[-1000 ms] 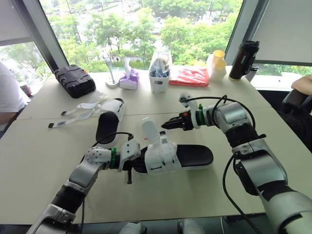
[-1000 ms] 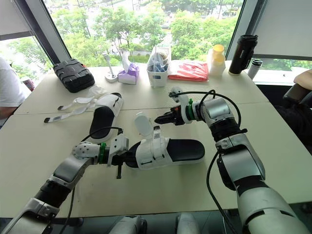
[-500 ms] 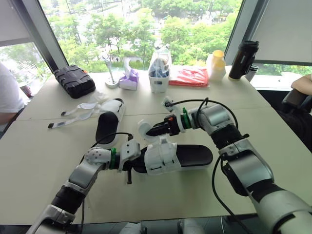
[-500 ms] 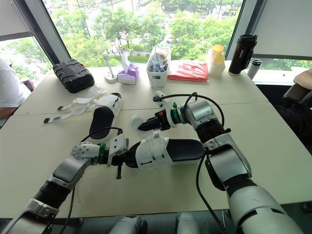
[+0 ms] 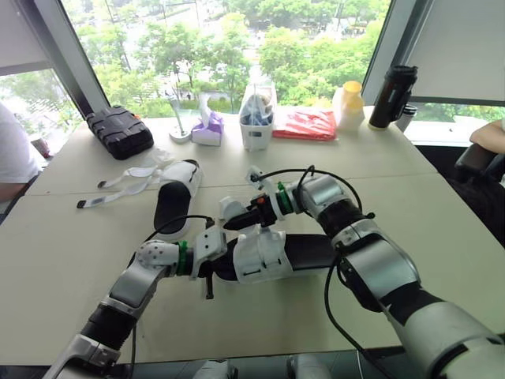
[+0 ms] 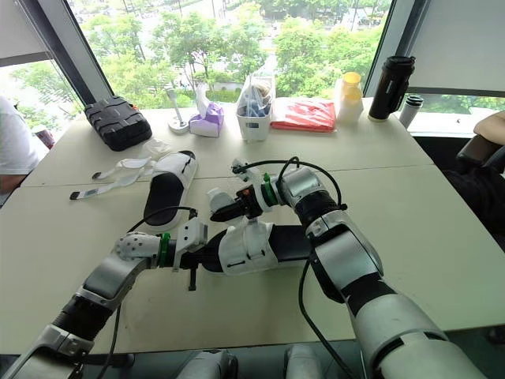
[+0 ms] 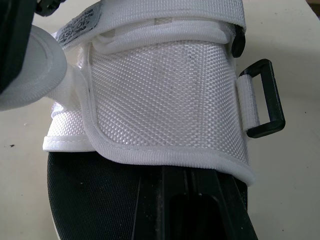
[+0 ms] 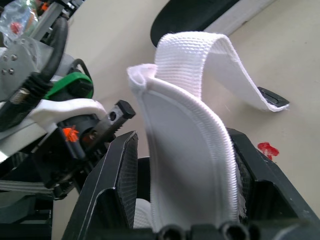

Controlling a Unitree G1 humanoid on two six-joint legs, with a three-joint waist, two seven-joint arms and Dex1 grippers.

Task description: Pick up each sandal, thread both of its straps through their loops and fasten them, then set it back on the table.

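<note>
at the far left edge a person's white sleeve [image 5: 12, 154] shows beside the table [image 5: 63, 260]. a black case [image 5: 120, 131] lies at the table's back left. nearer the front, loose white straps [image 5: 118, 183] trail on the surface, touching the toe end of the second sandal [image 5: 175, 204], which lies flat, insole up, with no gripper on it.

the left gripper [image 5: 211, 264] sits low at the toe end of the near sandal [image 5: 308, 251]. it is closed. the near sandal rests sole-down in the middle of the table, toe toward the robot's left. in the left wrist view its white woven upper [image 7: 165, 100] arches over the black insole, and a black rectangular loop [image 7: 265, 100] stands out from the upper's edge on a short white tab.

the right gripper [image 5: 234, 223] hovers just above the upper, part open around the strap [image 8: 190, 150]. the right wrist view shows the white webbing between the two black fingers [image 8: 117, 170] and curling over beyond their tips.

along the back edge stand a purple tissue box [image 5: 209, 129], a clear container [image 5: 257, 118], a red packet [image 5: 306, 123], a yellow-capped bottle [image 5: 349, 104] and a black flask [image 5: 392, 96]. a person's arm [image 5: 489, 134] shows at the far right.
</note>
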